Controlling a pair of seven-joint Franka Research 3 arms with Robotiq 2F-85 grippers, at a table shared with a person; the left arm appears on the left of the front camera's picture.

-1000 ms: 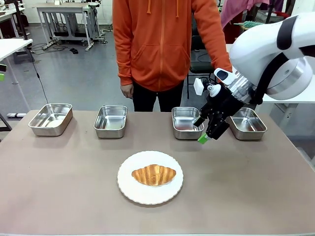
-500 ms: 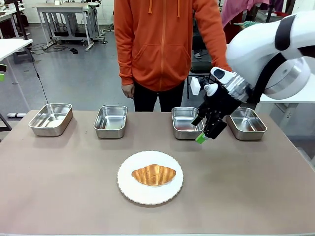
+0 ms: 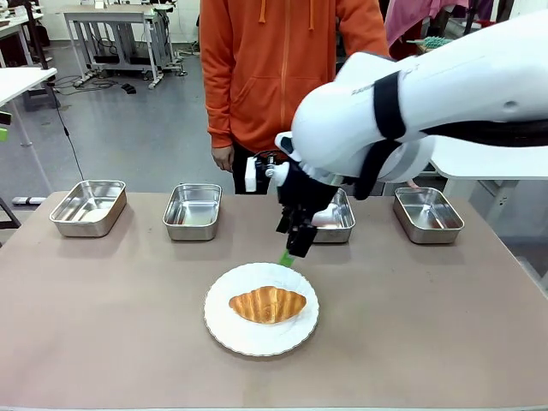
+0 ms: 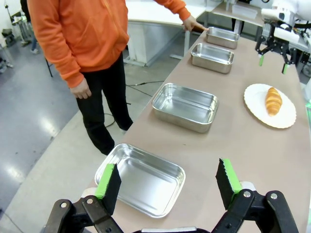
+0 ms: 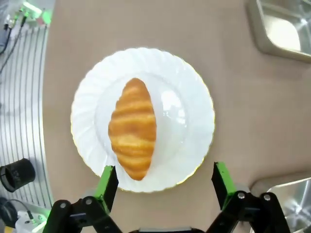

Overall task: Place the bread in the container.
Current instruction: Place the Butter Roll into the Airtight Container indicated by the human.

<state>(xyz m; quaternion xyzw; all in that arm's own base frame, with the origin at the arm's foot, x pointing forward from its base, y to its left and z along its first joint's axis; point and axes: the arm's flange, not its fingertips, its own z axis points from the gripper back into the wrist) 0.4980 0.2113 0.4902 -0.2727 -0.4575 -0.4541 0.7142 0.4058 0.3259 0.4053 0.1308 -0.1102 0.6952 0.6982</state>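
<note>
The bread, a golden-brown croissant (image 3: 267, 305), lies on a round white plate (image 3: 224, 332) at the table's near middle. My right gripper (image 3: 289, 253) hangs open just above the plate's far rim, apart from the croissant. Seen from the right wrist, the croissant (image 5: 132, 128) lies on the plate (image 5: 194, 97) just ahead of the open right gripper (image 5: 163, 179). Several alike steel trays line the far side: the leftmost tray (image 3: 88, 206), a second tray (image 3: 192, 211), a third tray (image 3: 336, 216) partly behind my arm, and the rightmost tray (image 3: 428, 214). My left gripper (image 4: 167, 182) is open off to the left of the leftmost tray (image 4: 141, 179).
A person in an orange hoodie (image 3: 282, 68) stands at the far edge, one hand (image 3: 221, 158) hanging down. The person's other hand (image 4: 194, 23) rests by the rightmost tray (image 4: 222, 37). My right arm's white body (image 3: 411, 111) spans the table's right half.
My right arm has swung left, from between the two right-hand trays to over the plate's far rim. The croissant and the trays have stayed put.
</note>
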